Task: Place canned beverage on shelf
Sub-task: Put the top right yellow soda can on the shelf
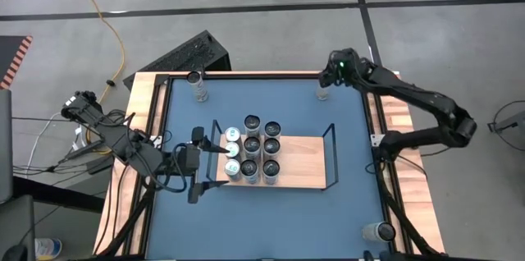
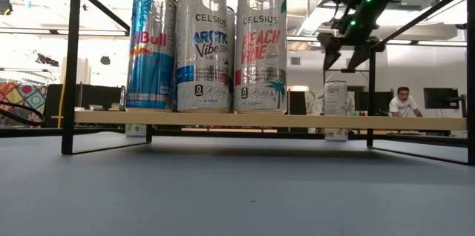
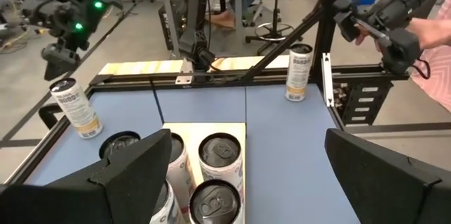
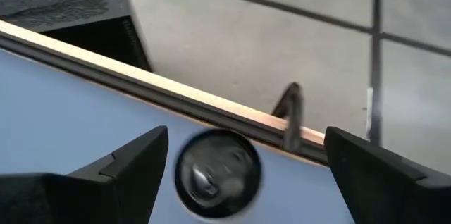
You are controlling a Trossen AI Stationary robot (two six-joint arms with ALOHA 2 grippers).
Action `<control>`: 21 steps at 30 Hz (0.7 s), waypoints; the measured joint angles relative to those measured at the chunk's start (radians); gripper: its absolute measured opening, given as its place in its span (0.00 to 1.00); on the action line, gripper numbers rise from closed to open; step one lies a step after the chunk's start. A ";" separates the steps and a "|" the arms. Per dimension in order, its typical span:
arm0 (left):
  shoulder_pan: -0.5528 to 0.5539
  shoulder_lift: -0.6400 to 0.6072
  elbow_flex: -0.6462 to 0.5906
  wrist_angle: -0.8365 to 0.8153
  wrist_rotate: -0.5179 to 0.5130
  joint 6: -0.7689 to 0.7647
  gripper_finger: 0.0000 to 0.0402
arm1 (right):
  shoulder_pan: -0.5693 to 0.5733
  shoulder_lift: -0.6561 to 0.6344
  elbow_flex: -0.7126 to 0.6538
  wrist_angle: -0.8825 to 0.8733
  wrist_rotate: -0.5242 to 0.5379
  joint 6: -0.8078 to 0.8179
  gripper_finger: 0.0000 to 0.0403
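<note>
Right gripper wide open, empty, above slim pale aluminium can at table's far right corner; light-wood wire-framed shelf mid-table. Likely rigid, smooth, slippery: grasp mid-body. Left gripper open, empty

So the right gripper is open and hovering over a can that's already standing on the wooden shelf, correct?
Not quite. The open right gripper hovers over a silver can standing on the blue tabletop at its far right corner, not on the light-wood shelf. The high view shows this.
</note>
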 joint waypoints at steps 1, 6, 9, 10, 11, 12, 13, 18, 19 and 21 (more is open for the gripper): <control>0.001 0.000 0.000 -0.001 0.000 0.000 0.90 | -0.010 0.021 0.016 0.000 -0.023 0.000 0.91; 0.001 0.000 0.000 -0.027 0.000 -0.004 0.90 | -0.035 0.126 0.050 -0.011 -0.076 0.019 0.91; 0.001 0.000 0.000 -0.049 0.002 -0.026 0.90 | -0.035 0.173 0.052 -0.029 -0.078 0.045 0.91; 0.001 0.000 0.000 -0.053 0.002 -0.028 0.90 | -0.035 0.190 0.052 -0.037 -0.079 0.045 0.91; 0.001 0.000 0.000 -0.060 0.002 -0.028 0.90 | -0.035 0.204 0.052 -0.046 -0.082 0.047 0.91; 0.001 0.000 0.000 -0.063 0.002 -0.028 0.90 | -0.034 0.216 0.052 -0.058 -0.085 0.056 0.91; 0.001 0.000 0.000 -0.063 0.002 -0.028 0.90 | -0.034 0.227 0.052 -0.064 -0.092 0.063 0.91; 0.002 0.000 0.000 -0.066 -0.007 -0.021 0.90 | -0.037 0.253 0.052 -0.085 -0.128 0.091 0.91; 0.002 0.000 0.000 -0.067 -0.011 -0.020 0.90 | -0.037 0.256 0.052 -0.089 -0.128 0.096 0.90; 0.002 0.000 0.000 -0.067 -0.019 -0.019 0.90 | -0.037 0.261 0.052 -0.095 -0.130 0.098 0.88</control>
